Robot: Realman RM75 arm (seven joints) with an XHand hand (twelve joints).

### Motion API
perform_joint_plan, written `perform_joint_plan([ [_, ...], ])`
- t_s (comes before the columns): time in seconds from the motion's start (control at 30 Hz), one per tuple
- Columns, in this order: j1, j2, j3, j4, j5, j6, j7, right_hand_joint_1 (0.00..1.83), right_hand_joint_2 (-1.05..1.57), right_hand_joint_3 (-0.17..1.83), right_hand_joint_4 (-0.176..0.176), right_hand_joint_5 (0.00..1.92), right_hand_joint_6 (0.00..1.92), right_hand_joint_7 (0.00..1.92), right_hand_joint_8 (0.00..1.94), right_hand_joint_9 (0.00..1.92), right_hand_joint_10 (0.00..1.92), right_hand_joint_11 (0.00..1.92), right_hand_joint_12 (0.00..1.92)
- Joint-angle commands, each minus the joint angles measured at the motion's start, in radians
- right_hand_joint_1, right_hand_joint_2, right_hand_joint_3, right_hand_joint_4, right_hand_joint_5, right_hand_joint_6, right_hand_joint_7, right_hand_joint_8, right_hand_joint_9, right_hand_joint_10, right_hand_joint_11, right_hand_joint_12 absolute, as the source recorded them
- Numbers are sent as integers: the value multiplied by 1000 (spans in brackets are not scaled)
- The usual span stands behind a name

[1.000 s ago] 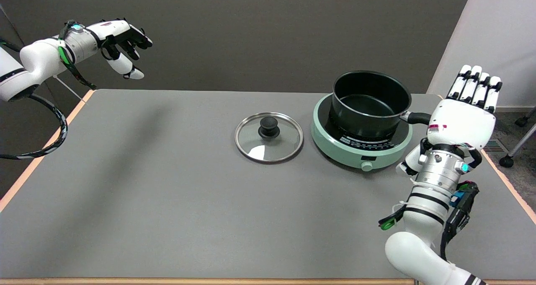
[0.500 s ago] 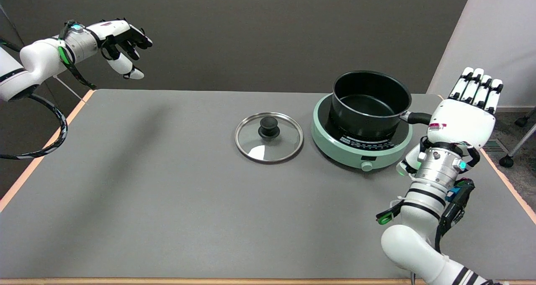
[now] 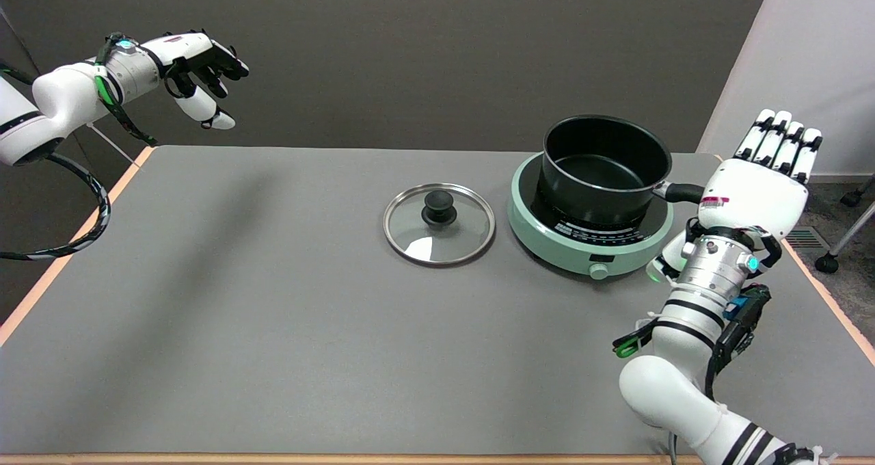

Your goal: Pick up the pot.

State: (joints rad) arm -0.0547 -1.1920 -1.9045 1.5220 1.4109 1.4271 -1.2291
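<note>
The right hand (image 3: 757,184) hovers with fingers straight, pressed side by side, holding nothing — the pot (image 3: 604,167) sits just to its left on the cooker (image 3: 588,243), handle (image 3: 680,193) reaching under the palm.

Looks like a robotics lab or test room to me, not an actual kitchen. The grey table (image 3: 273,301) with its pale orange edging sits in front of a plain dark wall (image 3: 410,48) and a bare white panel (image 3: 813,48), no cupboards or counters in sight. The only kitchen stuff is a mint-green induction hob (image 3: 588,243) parked right on the tabletop with a black pot (image 3: 601,167) on it, and a glass lid (image 3: 439,223) lying beside it. Off to the right you can see carpeted floor and castor wheels (image 3: 826,263) from some rolling stand or chair, which is very office/lab.
</note>
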Motion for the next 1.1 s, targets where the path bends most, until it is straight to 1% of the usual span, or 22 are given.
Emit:
perform_joint_plan([
  [0.03,37,5,-4,-34,52,1,6,1387,-911,877,-176,100,100,100,100,100,100,100,100],
  [0.2,76,18,1,-51,85,-30,5,1385,-872,834,-176,97,97,97,97,97,97,97,97],
  [0.37,116,44,1,-72,145,-68,1,1381,-858,826,-176,99,99,99,99,99,99,99,99],
  [0.53,148,52,-2,-86,167,-107,-3,1375,-856,827,-176,96,96,96,96,96,96,96,96],
  [0.77,156,55,1,-80,198,-114,-10,1357,-870,831,-176,97,97,97,97,97,97,97,97],
  [0.93,145,55,5,-50,226,-107,-76,1347,-896,876,-176,81,81,81,81,81,81,81,81],
  [0.97,143,55,7,-46,230,-106,-80,1363,-905,898,-174,71,71,71,71,71,71,71,71],
  [1.0,139,55,8,-37,238,-102,-90,1365,-909,910,-165,63,63,63,63,63,63,63,63],
  [1.07,134,59,8,-25,251,-94,-101,1344,-916,925,-135,51,51,51,51,51,51,51,51],
  [1.1,130,61,8,-19,259,-89,-103,1338,-918,930,-128,50,50,50,50,50,50,50,50],
])
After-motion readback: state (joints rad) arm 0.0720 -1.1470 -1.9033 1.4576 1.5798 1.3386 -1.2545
